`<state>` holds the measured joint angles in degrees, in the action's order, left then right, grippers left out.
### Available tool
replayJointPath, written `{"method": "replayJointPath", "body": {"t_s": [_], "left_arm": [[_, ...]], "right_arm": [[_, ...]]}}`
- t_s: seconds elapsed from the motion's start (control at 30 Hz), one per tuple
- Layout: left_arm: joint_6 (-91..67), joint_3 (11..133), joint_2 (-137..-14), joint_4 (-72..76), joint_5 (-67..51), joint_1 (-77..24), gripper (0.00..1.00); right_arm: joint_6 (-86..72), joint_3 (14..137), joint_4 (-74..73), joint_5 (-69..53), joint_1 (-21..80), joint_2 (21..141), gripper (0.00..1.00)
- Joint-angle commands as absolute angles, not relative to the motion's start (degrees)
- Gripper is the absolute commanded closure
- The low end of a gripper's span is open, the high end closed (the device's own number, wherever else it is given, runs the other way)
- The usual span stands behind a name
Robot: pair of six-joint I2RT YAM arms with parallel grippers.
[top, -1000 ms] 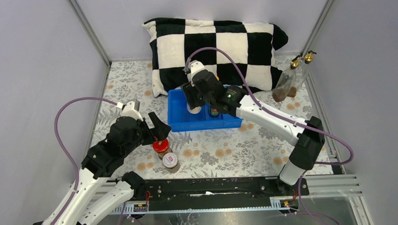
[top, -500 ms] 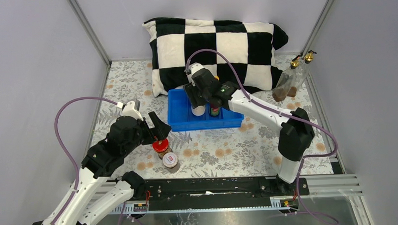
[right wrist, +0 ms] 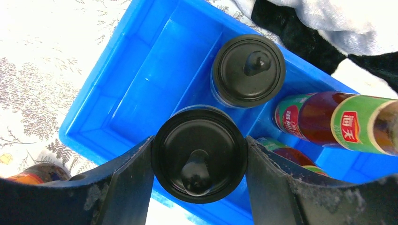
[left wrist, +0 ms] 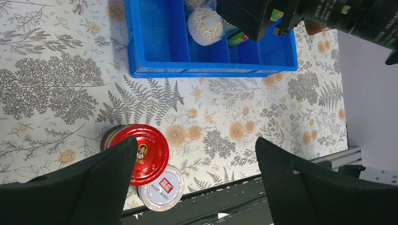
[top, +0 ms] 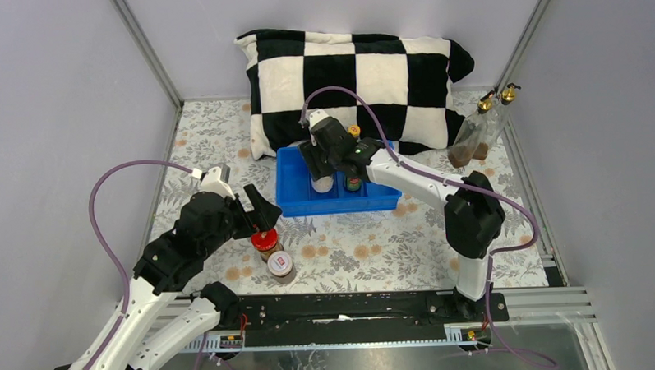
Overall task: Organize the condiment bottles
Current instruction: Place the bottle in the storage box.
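Note:
My right gripper (right wrist: pixel 199 187) is shut on a black-capped clear jar (right wrist: pixel 199 152), held upright inside the blue tray (right wrist: pixel 141 70); it also shows in the top view (top: pixel 322 182). A second black-capped jar (right wrist: pixel 248 70) stands just behind it. Two slim sauce bottles (right wrist: pixel 338 124) (right wrist: pixel 291 157) are in the tray's right part. My left gripper (left wrist: pixel 195 178) is open above the table. Its left finger overlaps the red-lidded jar (left wrist: pixel 141 152), which touches the white-lidded jar (left wrist: pixel 162 187). Two gold-spouted glass bottles (top: pixel 478 130) stand at the back right.
A black-and-white checked pillow (top: pixel 361 77) lies behind the tray. Grey walls enclose the floral table (top: pixel 368 249) on three sides. The black rail (top: pixel 345 304) runs along the near edge, close to the white-lidded jar.
My right arm has shifted a little to the left over the tray, its elbow swinging left, the jar still in its grip. My left arm has not moved.

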<state>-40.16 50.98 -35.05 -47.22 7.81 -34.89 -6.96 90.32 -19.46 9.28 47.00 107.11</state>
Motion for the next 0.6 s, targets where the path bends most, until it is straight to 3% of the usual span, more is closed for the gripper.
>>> {"method": "replayJointPath", "body": {"t_s": [0.0, 0.57], "left_arm": [[-39.6, 50.8, -34.5, -46.0, 7.2, -35.2, 0.01], [-39.4, 51.3, -34.4, -46.0, 6.9, -35.2, 0.01]], "right_arm": [[-5.6, 89.7, -13.3, 8.0, 46.2, 108.4, 0.39], [-5.7, 89.7, -13.6, 6.9, 45.9, 112.0, 0.36]]}}
